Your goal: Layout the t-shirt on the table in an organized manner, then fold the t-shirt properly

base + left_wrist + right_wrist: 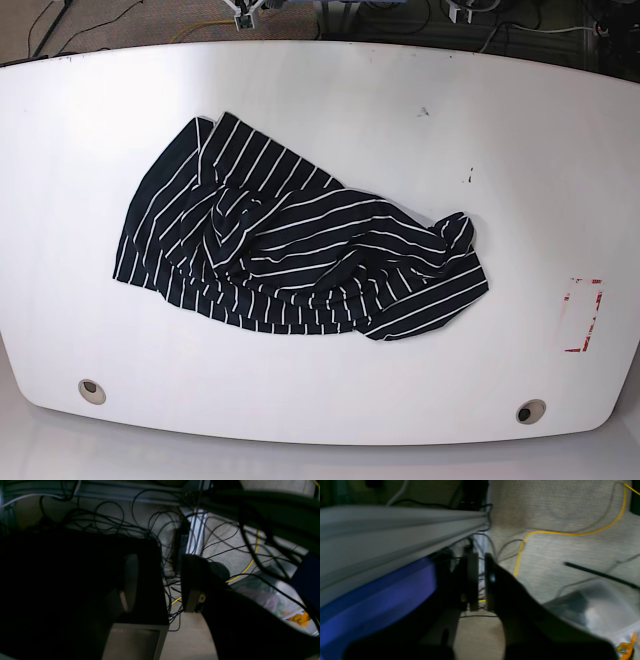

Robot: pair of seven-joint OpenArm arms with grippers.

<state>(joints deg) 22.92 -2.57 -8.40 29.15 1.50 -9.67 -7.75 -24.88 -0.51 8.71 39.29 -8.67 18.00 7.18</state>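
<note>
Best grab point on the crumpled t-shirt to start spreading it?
Probably the bunched corner of the t-shirt, nearest the red-marked rectangle. It stands up in a raised fold, so jaws could pinch it from above, coming from that bare side of the table.

L pincer (pixel 160 582): seen from own wrist cam, jaws parted w/ a clear gap, nothing between them. One finger (pixel 131 580) on the view's left, the other on the right, both dark, pale pads facing inward. R pincer (pixel 481 580): also own wrist cam, jaws drawn together, just a thin slit between the pads, nothing gripped. View is blurry. Both arms' tips show at the top edge of the base view.
</note>
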